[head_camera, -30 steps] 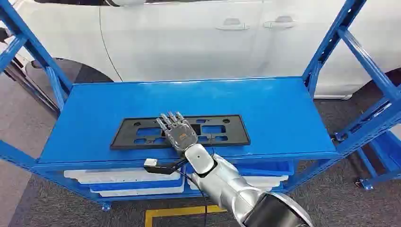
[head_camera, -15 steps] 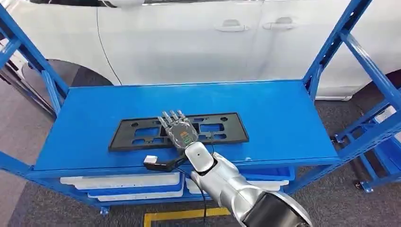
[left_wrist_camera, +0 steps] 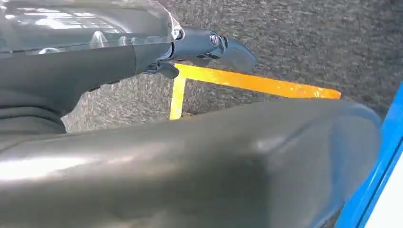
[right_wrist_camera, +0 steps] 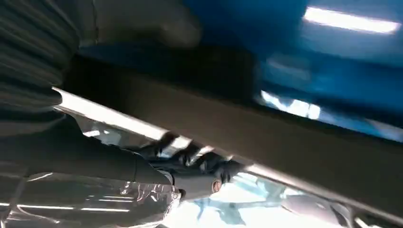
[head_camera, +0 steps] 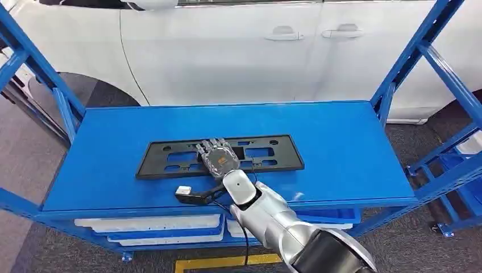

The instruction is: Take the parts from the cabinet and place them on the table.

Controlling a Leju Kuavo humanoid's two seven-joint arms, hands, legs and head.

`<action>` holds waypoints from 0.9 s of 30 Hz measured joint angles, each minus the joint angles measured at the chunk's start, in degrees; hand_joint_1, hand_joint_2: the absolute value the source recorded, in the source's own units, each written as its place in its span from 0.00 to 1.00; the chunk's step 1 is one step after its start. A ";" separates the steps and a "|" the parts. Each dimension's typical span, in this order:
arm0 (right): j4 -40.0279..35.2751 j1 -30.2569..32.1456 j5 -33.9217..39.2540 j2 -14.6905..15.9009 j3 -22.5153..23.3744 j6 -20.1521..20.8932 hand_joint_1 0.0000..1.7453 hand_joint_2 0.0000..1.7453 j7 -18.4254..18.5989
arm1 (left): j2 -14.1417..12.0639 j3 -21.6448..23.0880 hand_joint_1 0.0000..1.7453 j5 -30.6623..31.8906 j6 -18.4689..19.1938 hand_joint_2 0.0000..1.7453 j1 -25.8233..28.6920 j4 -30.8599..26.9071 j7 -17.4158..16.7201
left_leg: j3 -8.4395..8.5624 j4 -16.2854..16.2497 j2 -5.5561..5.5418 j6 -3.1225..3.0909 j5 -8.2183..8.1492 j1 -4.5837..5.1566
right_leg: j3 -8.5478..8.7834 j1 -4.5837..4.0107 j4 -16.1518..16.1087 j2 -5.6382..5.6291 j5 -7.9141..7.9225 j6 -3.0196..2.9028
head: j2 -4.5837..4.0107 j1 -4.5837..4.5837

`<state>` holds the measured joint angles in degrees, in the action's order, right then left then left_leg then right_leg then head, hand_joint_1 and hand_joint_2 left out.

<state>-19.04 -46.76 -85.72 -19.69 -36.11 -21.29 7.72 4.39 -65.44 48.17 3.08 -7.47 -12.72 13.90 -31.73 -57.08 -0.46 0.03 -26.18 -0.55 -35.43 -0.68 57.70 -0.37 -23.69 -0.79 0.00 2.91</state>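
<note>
The robot's right hand (head_camera: 217, 156) rests fingers-forward on the middle of a black plate frame (head_camera: 170, 160) that lies flat on the blue top shelf (head_camera: 341, 142) of the cabinet, its long axis running side to side across the robot's front and at a slant to the reaching arm. The hand lies over the frame's middle section, fingers laid close together and pointing towards the white car (head_camera: 227, 45) parked behind the rack; whether they have closed round the frame's bar or merely press on it cannot be told from above (the right wrist view is a dark blur of frame edge and fingers). The frame sits nearer the shelf's front edge than its back, with roughly equal lengths reaching out to either side of the hand, so a lift from here would likely be balanced. The left hand (left_wrist_camera: 209, 45) hangs low over grey carpet and yellow floor tape (left_wrist_camera: 256, 83), apparently holding nothing, well away from the part.
</note>
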 joint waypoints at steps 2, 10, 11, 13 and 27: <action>-0.07 -0.02 0.02 -0.02 0.00 0.15 1.00 1.00 0.00 | -0.11 -0.02 0.00 0.00 0.00 0.00 -0.05 0.00 0.02 | 0.39 0.21 0.09 0.76 -0.29 0.31 | 0.50 0.59 -0.83 -0.05 0.19 -0.52 | 0.00 0.00; 0.09 -0.05 0.17 0.20 0.02 0.59 1.00 1.00 0.22 | -0.22 0.00 0.00 0.09 0.37 0.00 -0.16 0.02 0.13 | -7.43 -12.83 0.20 2.53 -2.90 -0.88 | 1.73 1.00 -1.04 -0.03 -0.58 -0.83 | 0.00 0.00; 0.09 -0.06 0.17 0.22 0.00 0.59 1.00 1.00 0.22 | -0.24 0.00 0.00 0.11 0.37 0.00 -0.20 0.02 0.13 | -4.91 -7.23 0.26 2.57 0.24 -0.99 | 2.01 1.08 -0.77 -0.08 -0.91 -0.62 | 0.00 0.00; 0.13 -0.11 0.17 0.30 0.00 0.59 1.00 1.00 0.22 | -0.22 0.00 0.00 0.20 0.42 0.00 -0.31 0.02 0.13 | -1.98 -0.88 0.30 2.37 1.48 -0.78 | 1.92 0.59 -0.10 -0.20 -1.56 0.11 | 0.00 0.02; 0.13 -0.36 0.20 1.11 0.00 0.50 1.00 1.00 1.16 | 0.02 0.61 0.00 1.29 0.41 1.00 -0.62 0.02 3.63 | -1.71 -0.49 0.00 -0.80 1.58 -0.45 | -0.31 0.83 3.51 0.04 -1.21 0.79 | 0.00 0.00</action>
<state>-18.91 -47.12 -85.53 -18.58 -36.11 -20.79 8.87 4.42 -64.83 49.46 3.50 -8.09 -12.70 17.53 -33.44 -57.58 -0.46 -0.76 -24.59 -1.00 -35.73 0.16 61.22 -0.33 -24.91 0.01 0.00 2.91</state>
